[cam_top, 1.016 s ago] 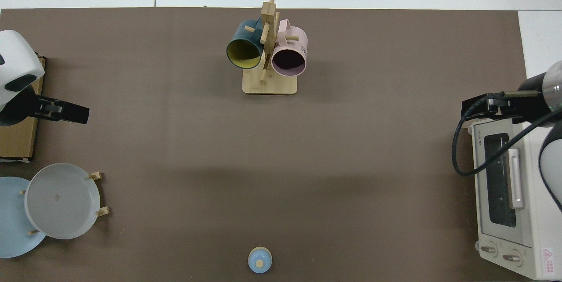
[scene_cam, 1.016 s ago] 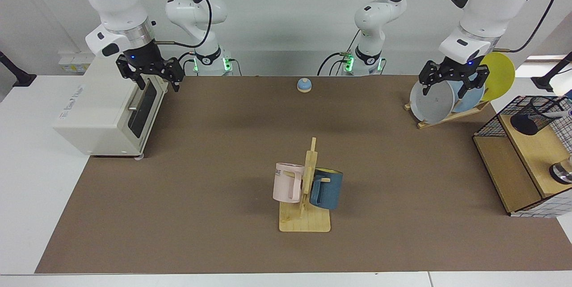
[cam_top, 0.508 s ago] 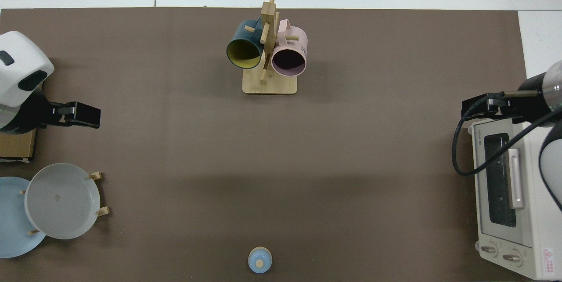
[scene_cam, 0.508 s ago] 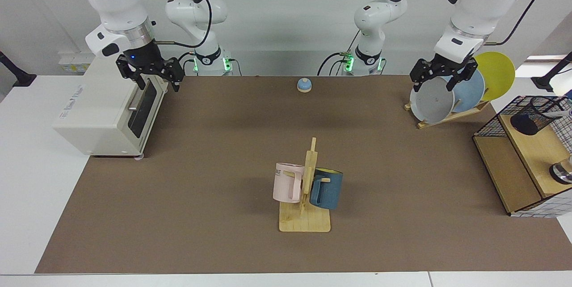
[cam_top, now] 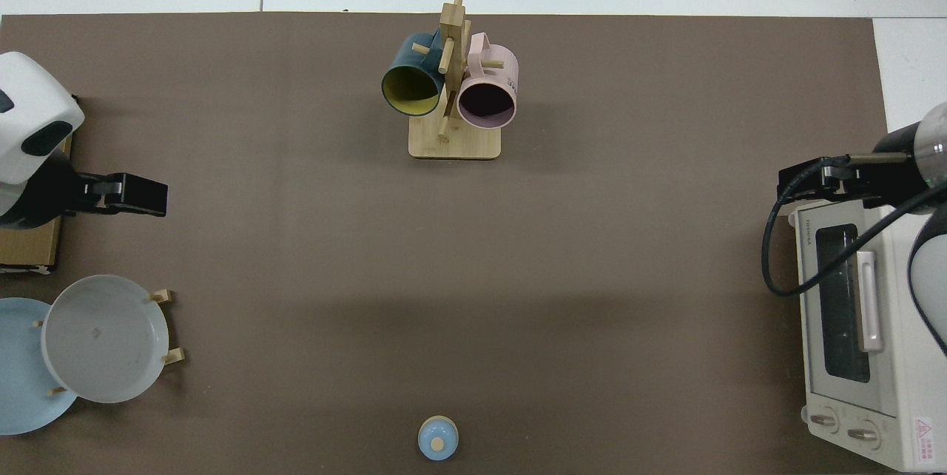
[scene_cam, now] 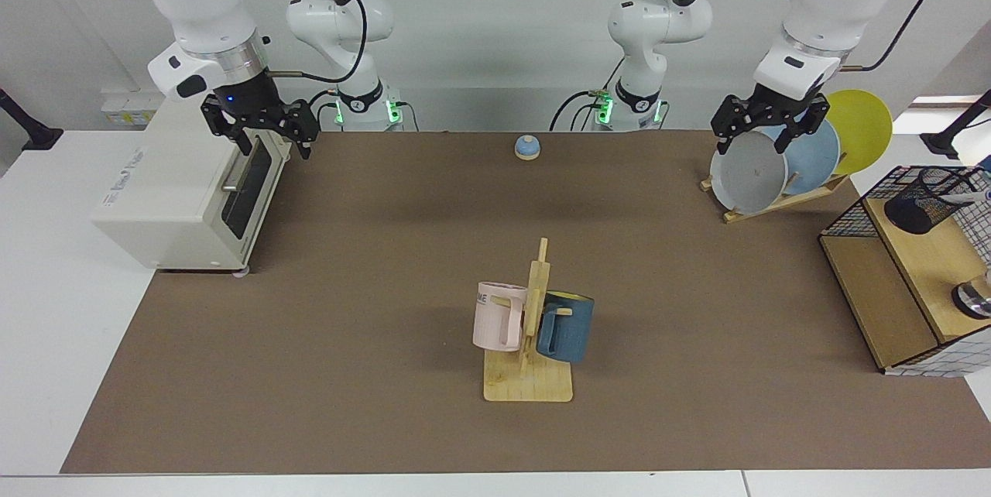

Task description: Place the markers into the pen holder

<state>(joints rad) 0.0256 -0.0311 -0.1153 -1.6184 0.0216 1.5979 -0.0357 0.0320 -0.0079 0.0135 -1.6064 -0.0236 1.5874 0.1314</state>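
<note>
left gripper [scene_cam: 762, 133] raised, fingers apart; right gripper [scene_cam: 263, 133] likewise

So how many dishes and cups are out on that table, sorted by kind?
Plates: 3, standing in the wooden rack: grey plate, blue plate, yellow plate.
Mugs: 2, hanging on the wooden mug tree: pink mug, blue mug.
Mesh cups: 1, the black pen holder on the shelf.
Total: 6.

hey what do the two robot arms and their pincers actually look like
Both arms are glossy white with rounded shells, dark joint bands and a silver wrist ring. Black cables loop along them, and the bases glow green. The left pincer and right pincer are black, two-fingered, the right one with a small blue light above.
</note>
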